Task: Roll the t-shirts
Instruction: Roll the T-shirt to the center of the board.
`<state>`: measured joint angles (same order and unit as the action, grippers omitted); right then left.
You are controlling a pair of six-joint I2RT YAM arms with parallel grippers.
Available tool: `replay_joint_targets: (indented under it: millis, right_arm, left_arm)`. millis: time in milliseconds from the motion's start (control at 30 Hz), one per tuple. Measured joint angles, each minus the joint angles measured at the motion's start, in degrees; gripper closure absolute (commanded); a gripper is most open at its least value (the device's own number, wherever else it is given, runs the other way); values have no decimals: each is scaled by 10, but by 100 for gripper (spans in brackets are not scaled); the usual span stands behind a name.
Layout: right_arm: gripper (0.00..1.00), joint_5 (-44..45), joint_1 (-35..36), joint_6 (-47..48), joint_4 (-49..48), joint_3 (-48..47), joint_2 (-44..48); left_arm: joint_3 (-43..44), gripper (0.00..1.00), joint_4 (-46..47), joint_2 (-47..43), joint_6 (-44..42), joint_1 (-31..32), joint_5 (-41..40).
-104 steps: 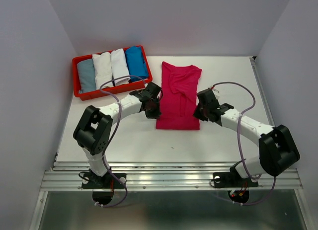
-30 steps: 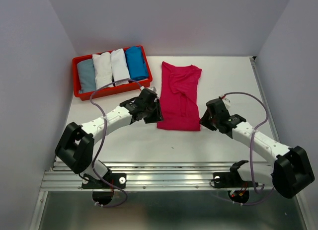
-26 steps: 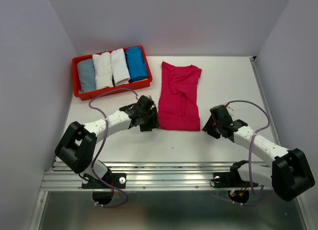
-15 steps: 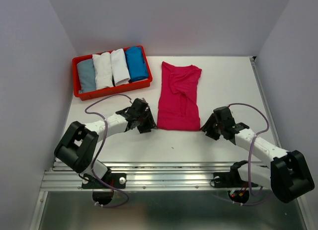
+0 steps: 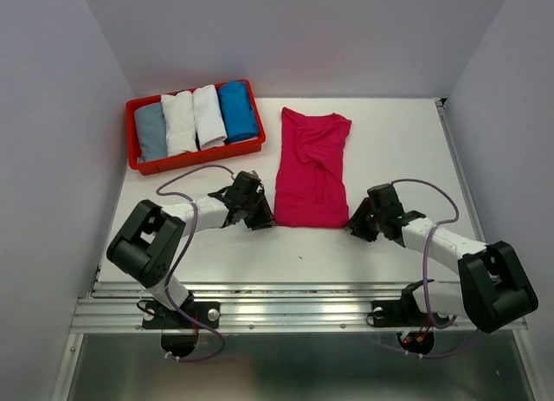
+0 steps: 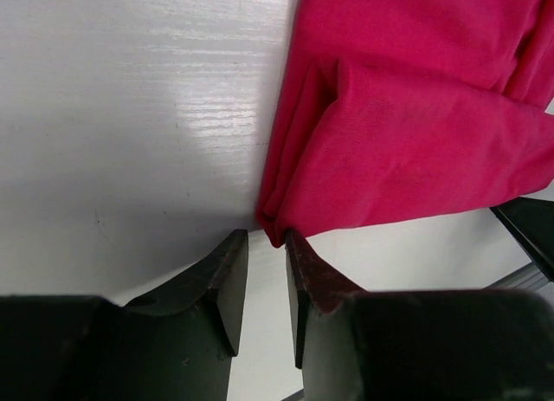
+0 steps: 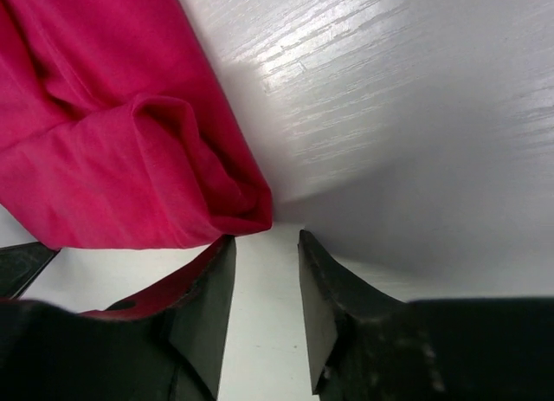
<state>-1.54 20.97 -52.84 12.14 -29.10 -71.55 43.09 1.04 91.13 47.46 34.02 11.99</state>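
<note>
A magenta-pink t-shirt (image 5: 312, 169) lies folded into a long strip on the white table, collar end far. My left gripper (image 5: 262, 219) sits low at its near left corner. In the left wrist view that gripper (image 6: 262, 245) is open by a narrow gap, and the t-shirt's corner (image 6: 275, 232) just reaches its fingertips. My right gripper (image 5: 352, 228) is at the near right corner. The right wrist view shows this gripper (image 7: 265, 243) open, with the t-shirt's corner (image 7: 247, 215) just ahead of its left finger. Neither holds cloth. Several rolled t-shirts, grey-blue (image 5: 150, 131), white (image 5: 179, 122), white (image 5: 209, 115) and blue (image 5: 236, 109), lie in the tray.
The red plastic tray (image 5: 201, 157) stands at the far left of the table. Grey walls close in the left, right and back sides. A metal rail (image 5: 294, 307) runs along the near edge by the arm bases.
Both grippers have slid down towards the near edge, from beside the t-shirt's long sides to its two near corners, and sit lower on the table. The t-shirt has not moved.
</note>
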Motion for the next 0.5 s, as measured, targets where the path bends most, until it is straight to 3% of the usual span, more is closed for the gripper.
replay_joint_targets:
  millis: [200, 333, 500]
  right_arm:
    - [70, 0, -3, 1, -18, -1, -16]
    - [76, 0, -7, 1, -33, 0, -25]
    - [87, 0, -7, 1, -40, 0, -31]
  left_arm:
    - [0, 68, 9, 7, 0, 0, 5]
    - [0, 61, 13, 8, 0, 0, 7]
    - [0, 61, 22, 9, 2, 0, 11]
